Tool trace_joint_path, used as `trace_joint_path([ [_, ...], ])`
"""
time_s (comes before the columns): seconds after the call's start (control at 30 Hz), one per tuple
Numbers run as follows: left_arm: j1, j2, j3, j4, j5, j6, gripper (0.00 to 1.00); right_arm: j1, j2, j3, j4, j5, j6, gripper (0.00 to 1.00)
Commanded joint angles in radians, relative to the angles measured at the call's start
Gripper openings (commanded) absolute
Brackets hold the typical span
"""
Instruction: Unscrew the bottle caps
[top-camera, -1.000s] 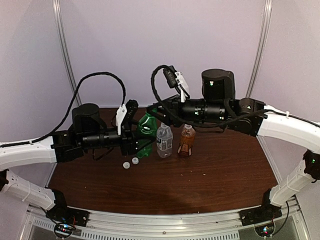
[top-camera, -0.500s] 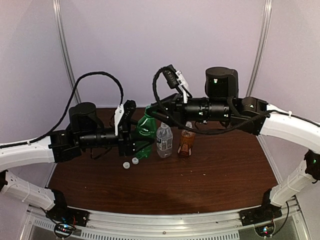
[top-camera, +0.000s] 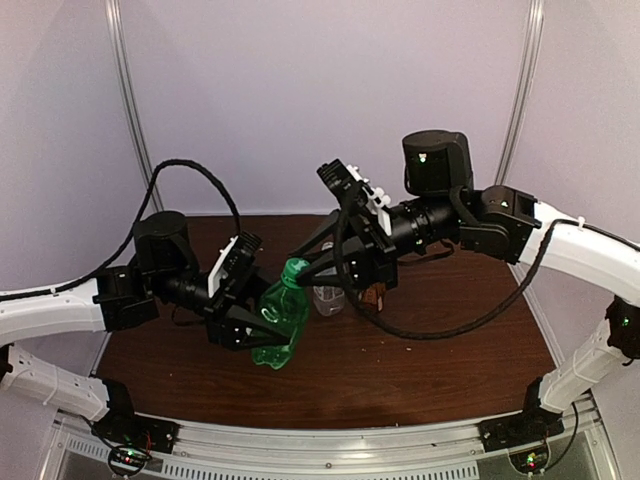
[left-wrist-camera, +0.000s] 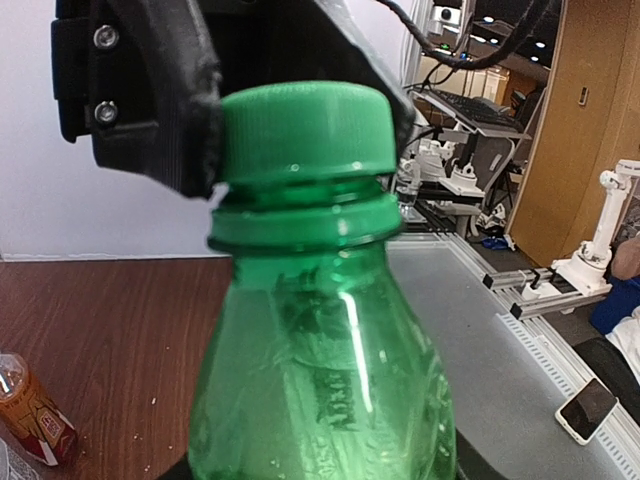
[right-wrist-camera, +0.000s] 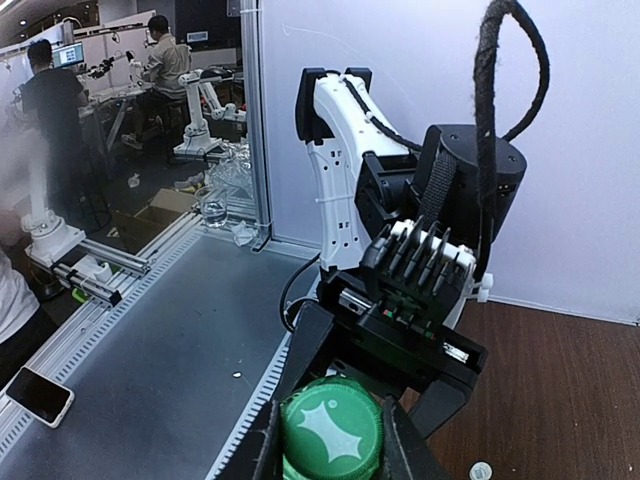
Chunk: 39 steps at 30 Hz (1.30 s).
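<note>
My left gripper (top-camera: 262, 330) is shut on the body of the translucent green bottle (top-camera: 282, 322), which it holds off the table, tilted with its neck toward the right arm. The green cap (right-wrist-camera: 332, 432) sits on the bottle's neck (left-wrist-camera: 300, 215). My right gripper (right-wrist-camera: 332, 448) is shut on that cap, one black finger on each side. The same right gripper (top-camera: 305, 266) reaches in from the right in the top view. Behind the arms, the clear water bottle (top-camera: 327, 298) and the amber bottle (top-camera: 377, 294) show only in part. Two white caps lie on the table.
The brown table (top-camera: 440, 350) ends in a metal rail (top-camera: 330, 440) at the near edge. A black cable (top-camera: 430, 325) loops under the right arm. The amber bottle (left-wrist-camera: 30, 415) shows at the lower left of the left wrist view.
My left gripper has brought the green bottle toward the near edge and tilted it. The right gripper has come toward the near edge and shut on the green cap. The white caps are hidden from above.
</note>
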Motion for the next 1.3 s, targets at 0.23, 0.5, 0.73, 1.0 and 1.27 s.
trace_joint_path([
  [0.23, 0.001, -0.043, 0.016, 0.035, -0.111, 0.064, 0.08, -0.026, -0.036, -0.016, 0.014, 0.147, 0.119, 0.34],
  [0.5, 0.001, -0.030, 0.027, -0.011, -0.363, 0.077, 0.09, -0.026, -0.087, -0.051, 0.095, 0.304, 0.279, 0.81],
  [0.73, 0.000, 0.005, 0.048, -0.004, -0.526, 0.046, 0.08, -0.020, -0.109, -0.077, 0.160, 0.495, 0.433, 0.90],
  [1.0, 0.000, 0.041, 0.060, 0.022, -0.581, 0.021, 0.08, 0.009, -0.048, -0.038, 0.114, 0.786, 0.517, 0.83],
  [1.27, 0.000, 0.056, 0.066, 0.029, -0.597, 0.020, 0.08, 0.011, -0.005, -0.025, 0.116, 0.736, 0.536, 0.72],
])
